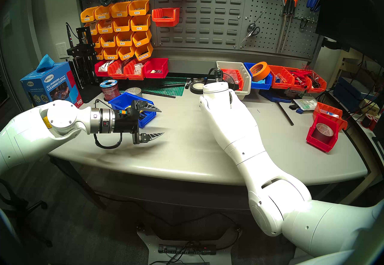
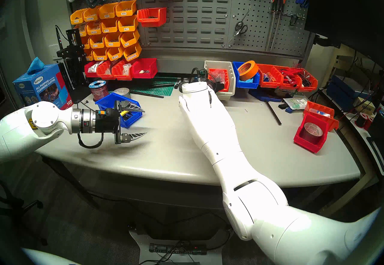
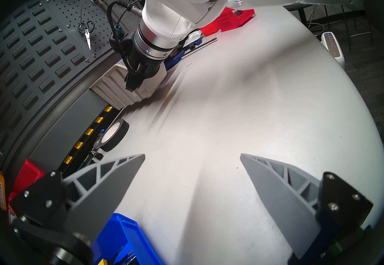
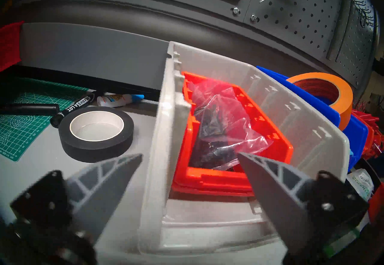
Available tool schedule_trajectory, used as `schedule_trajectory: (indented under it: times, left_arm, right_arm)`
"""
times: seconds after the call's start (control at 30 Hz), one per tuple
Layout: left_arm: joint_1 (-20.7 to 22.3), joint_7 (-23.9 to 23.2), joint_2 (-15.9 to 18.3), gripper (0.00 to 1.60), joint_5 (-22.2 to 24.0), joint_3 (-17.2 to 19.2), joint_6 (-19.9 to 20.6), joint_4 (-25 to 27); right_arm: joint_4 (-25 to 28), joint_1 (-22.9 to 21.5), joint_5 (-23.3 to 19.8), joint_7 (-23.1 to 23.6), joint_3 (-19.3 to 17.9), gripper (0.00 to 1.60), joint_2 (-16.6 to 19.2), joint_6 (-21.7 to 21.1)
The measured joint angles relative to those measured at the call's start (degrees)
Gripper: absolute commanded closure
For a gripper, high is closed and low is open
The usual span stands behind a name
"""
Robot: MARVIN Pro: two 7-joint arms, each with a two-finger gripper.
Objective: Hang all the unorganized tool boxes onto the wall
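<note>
While the beige bin (image 4: 160, 133) sits on the table at the foot of the slotted wall (image 1: 207, 8), the right gripper (image 4: 190, 154) straddles its left side wall. One finger is outside and one inside, and the jaws are apart, not yet clamped. Just past the inner finger lies a red bin (image 4: 270, 139) with a plastic bag (image 4: 218, 112) in it. A black tape roll (image 4: 95, 133) sits left of the outer finger.

The left gripper (image 1: 162, 122) hangs spread and empty, with a blue bin (image 1: 120, 100) just behind it.

Gripping a single wall could let the loaded bin tip when lifted. That could spill the red bin or skew the back rim so it misses the slots.

Only the right wrist view shows the straddle, since the forearm hides those fingers from the head views. The left wrist view alone shows the bin's ribbed side.
</note>
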State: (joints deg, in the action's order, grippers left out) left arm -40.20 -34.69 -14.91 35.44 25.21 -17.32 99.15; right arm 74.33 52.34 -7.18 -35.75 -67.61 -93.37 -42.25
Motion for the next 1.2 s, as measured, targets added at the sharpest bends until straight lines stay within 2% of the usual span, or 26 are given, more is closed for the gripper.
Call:
schedule_trajectory:
  times: [0.33, 0.5, 0.73, 0.87, 1.03, 1.2]
  left_arm:
    - [0.0, 0.0, 0.0, 0.0, 0.01, 0.0, 0.0, 0.0]
    - [0.0, 0.0, 0.0, 0.0, 0.01, 0.0, 0.0, 0.0]
    - [0.0, 0.0, 0.0, 0.0, 0.0, 0.0, 0.0, 0.0]
    - [0.0, 0.0, 0.0, 0.0, 0.0, 0.0, 0.0, 0.0]
    - [0.0, 0.0, 0.0, 0.0, 0.0, 0.0, 0.0, 0.0]
    - [0.0, 0.01, 0.0, 0.0, 0.0, 0.0, 0.0, 0.0]
  right_arm:
    - [2.04, 1.55, 0.01, -0.35, 0.65, 0.0, 0.8, -1.9]
    - [5.67, 3.69, -0.1, 0.31, 1.76, 0.0, 1.65, -3.59]
    - [11.29, 7.07, -0.09, 3.59, 5.26, 0.0, 3.52, -5.14]
    - [14.65, 8.94, 0.05, 4.77, 5.98, 0.0, 5.39, -5.64]
    - [18.67, 10.84, 0.01, 8.04, 4.26, 0.0, 8.68, -5.95]
    - [20.82, 11.7, -0.2, 13.01, 0.01, 0.0, 11.87, -6.08]
